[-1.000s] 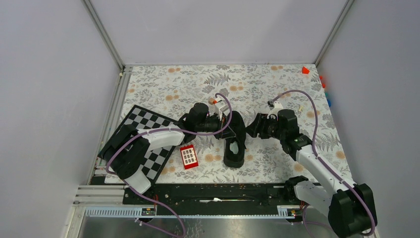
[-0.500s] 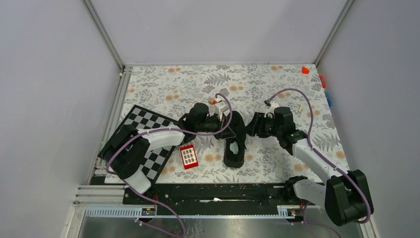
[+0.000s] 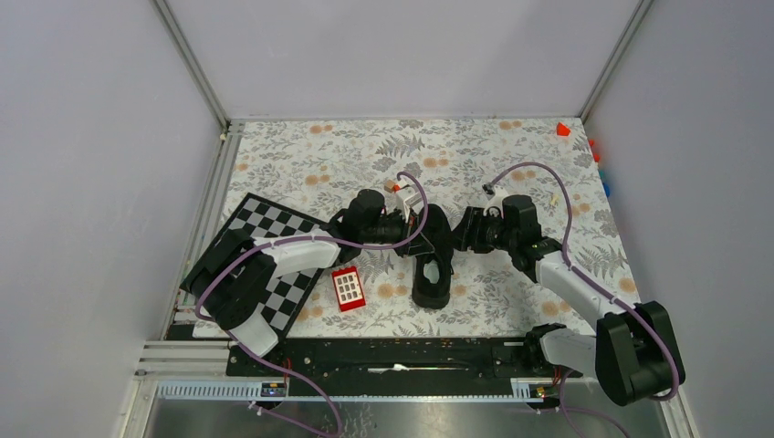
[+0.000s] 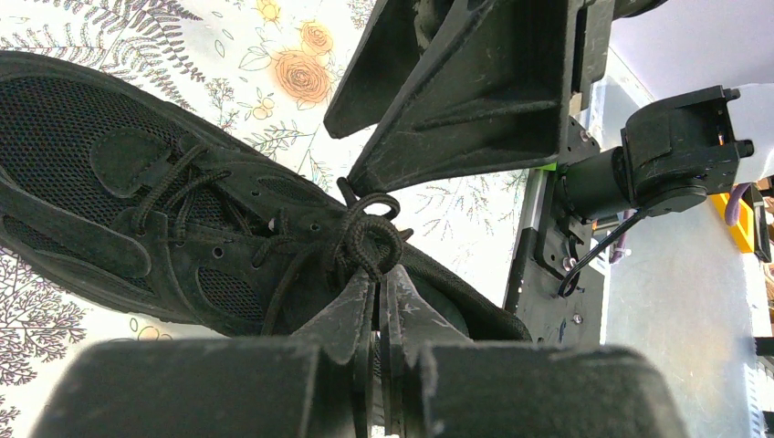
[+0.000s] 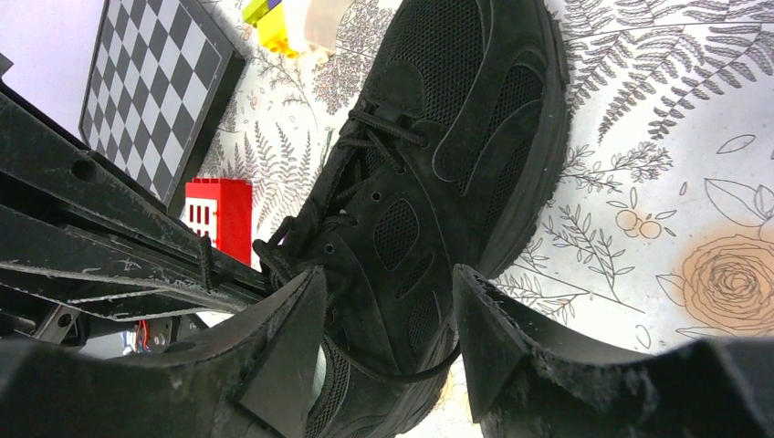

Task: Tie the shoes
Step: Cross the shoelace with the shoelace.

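The black shoe [image 3: 431, 285] lies in the middle of the floral table, toe toward the far side. My left gripper [image 4: 379, 276] comes at it from the left and is shut, its tips pinching a bunched loop of the black lace [image 4: 370, 239] above the tongue. My right gripper [image 5: 387, 281] reaches in from the right and is open, its fingers straddling the shoe's [image 5: 456, 137] collar and side. A slack lace strand [image 5: 411, 377] hangs between those fingers, untouched. From above, both grippers [image 3: 418, 230] [image 3: 454, 239] meet over the lacing, which they hide.
A red block with white keys [image 3: 348, 288] lies just left of the shoe. A chequered board [image 3: 265, 265] sits under the left arm. A small yellow and white block [image 5: 292, 23] lies left of the shoe, near the chequered board. Small coloured blocks [image 3: 563, 130] sit by the right wall.
My right arm has shifted a little left toward the shoe and its jaws have narrowed slightly. The left arm and the shoe have not moved.
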Robot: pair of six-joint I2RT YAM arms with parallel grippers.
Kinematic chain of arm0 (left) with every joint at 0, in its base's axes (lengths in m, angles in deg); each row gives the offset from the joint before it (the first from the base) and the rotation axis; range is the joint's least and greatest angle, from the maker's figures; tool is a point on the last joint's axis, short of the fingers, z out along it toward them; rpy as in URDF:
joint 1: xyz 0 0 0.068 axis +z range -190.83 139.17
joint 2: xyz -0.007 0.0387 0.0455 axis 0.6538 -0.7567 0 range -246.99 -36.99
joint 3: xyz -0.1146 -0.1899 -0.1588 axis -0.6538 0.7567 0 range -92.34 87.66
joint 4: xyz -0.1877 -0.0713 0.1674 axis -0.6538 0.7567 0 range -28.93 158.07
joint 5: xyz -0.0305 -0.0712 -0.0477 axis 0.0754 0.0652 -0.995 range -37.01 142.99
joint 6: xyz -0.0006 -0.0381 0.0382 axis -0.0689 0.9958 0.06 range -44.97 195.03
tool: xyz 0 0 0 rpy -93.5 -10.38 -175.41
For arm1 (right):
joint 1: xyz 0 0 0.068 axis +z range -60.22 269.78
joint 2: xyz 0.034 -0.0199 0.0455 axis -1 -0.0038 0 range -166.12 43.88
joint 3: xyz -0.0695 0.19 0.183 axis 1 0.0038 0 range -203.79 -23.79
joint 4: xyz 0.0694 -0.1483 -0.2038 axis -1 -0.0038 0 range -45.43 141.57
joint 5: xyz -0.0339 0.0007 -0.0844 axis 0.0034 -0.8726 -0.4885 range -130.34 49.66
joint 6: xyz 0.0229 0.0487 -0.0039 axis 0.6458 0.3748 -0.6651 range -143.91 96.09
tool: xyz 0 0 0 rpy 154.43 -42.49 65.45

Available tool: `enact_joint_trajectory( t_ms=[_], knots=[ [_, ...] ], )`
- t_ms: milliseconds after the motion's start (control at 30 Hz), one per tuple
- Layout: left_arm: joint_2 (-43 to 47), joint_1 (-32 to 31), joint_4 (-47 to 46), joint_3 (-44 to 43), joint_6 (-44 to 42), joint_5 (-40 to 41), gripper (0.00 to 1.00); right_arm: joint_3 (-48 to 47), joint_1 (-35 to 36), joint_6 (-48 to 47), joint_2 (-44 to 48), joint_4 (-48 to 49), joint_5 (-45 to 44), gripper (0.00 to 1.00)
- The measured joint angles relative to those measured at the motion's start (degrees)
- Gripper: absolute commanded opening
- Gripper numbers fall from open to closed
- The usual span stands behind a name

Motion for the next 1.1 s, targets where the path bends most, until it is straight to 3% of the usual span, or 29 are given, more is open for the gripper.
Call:
enact_joint_trajectory(
  t_ms=[467, 767, 967, 1100],
  knots=[
    [0.00, 0.00, 0.04, 0.00, 0.00, 0.00, 0.00, 0.00, 0.00, 1.03, -1.55, 3.21, 5.29, 0.53],
    [0.00, 0.00, 0.04, 0.00, 0.00, -0.02, 0.00, 0.00, 0.00, 1.70, -3.80, 5.16, 8.52, 0.40],
    [0.00, 0.00, 0.04, 0.00, 0.00, 0.00, 0.00, 0.00, 0.00, 2.23, -4.35, 5.55, 9.86, 0.23],
    [0.00, 0.00, 0.04, 0.00, 0.00, 0.00, 0.00, 0.00, 0.00, 2.82, -4.37, 6.54, 10.03, 0.17]
  ],
)
